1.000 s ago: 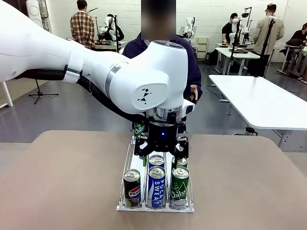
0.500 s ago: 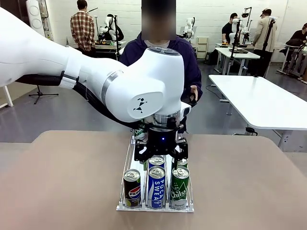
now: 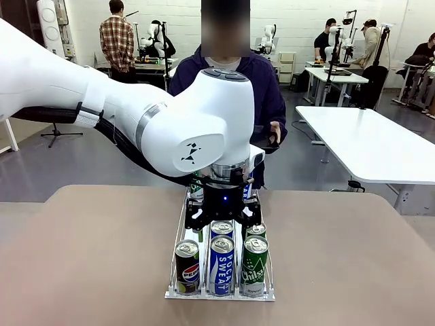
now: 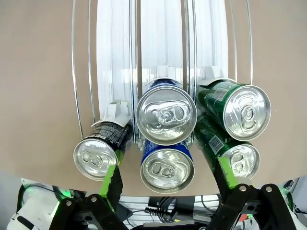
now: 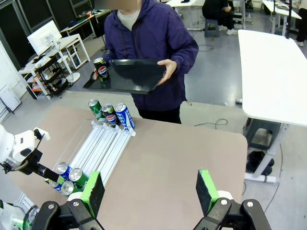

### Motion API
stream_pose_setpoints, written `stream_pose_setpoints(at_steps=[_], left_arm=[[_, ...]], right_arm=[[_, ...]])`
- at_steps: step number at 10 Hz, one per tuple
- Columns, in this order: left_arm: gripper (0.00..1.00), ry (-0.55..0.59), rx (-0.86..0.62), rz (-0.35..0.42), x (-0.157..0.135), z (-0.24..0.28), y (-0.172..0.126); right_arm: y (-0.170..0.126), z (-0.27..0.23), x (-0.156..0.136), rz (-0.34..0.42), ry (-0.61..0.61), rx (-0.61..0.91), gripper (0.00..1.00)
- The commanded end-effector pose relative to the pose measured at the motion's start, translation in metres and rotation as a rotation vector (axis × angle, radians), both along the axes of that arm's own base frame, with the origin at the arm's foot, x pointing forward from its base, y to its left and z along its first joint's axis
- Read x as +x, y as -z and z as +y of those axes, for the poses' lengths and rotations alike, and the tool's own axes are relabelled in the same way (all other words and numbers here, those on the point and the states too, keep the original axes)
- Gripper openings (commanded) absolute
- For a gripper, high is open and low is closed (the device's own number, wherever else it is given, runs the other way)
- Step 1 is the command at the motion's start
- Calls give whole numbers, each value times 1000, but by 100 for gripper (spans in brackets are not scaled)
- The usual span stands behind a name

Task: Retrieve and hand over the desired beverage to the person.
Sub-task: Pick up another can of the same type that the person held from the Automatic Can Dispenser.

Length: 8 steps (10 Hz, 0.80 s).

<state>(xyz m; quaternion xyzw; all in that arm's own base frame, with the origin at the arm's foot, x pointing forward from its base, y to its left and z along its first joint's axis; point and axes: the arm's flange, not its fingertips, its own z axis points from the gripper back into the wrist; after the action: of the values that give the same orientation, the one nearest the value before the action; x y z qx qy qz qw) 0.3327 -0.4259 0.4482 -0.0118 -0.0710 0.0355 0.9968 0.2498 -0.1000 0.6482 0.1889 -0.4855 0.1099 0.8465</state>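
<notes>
A wire rack point(image 3: 181, 219) holds upright cans: a Pepsi can point(image 3: 187, 267), a blue Pocari Sweat can point(image 3: 221, 264) and a green can point(image 3: 255, 265) in the near row. My left gripper point(image 3: 223, 219) hangs open just above the blue can point(image 4: 166, 114) behind them. Its green pads point(image 4: 112, 179) stand apart on either side of the middle lane, touching nothing. The person point(image 5: 153, 43) stands at the far side holding a black tray point(image 5: 134, 74) with a Pepsi can point(image 5: 100, 68) on it. High above the table, my right gripper point(image 5: 149, 189) is open and holds nothing.
Three more cans point(image 5: 109, 115) stand at the rack's far end near the person. The rack's white lanes point(image 4: 112, 48) are bare between the two groups. A white table point(image 3: 374, 146) stands off to the right, beyond the brown tabletop point(image 3: 353, 258).
My left arm has shifted slightly left and lower, bringing its open gripper closer to the tops of the near cans. The cans have not moved.
</notes>
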Motion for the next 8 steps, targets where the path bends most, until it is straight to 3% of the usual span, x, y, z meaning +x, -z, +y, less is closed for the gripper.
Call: stream_pose_setpoints(at_steps=[1,8], left_arm=[[100,9,-16,-27,2,9,6],[100,14,12,7,16,3,19]], right_arm=[[1,1,2,-1,-16,12,100],[1,1,2,-1,-16,12,100]])
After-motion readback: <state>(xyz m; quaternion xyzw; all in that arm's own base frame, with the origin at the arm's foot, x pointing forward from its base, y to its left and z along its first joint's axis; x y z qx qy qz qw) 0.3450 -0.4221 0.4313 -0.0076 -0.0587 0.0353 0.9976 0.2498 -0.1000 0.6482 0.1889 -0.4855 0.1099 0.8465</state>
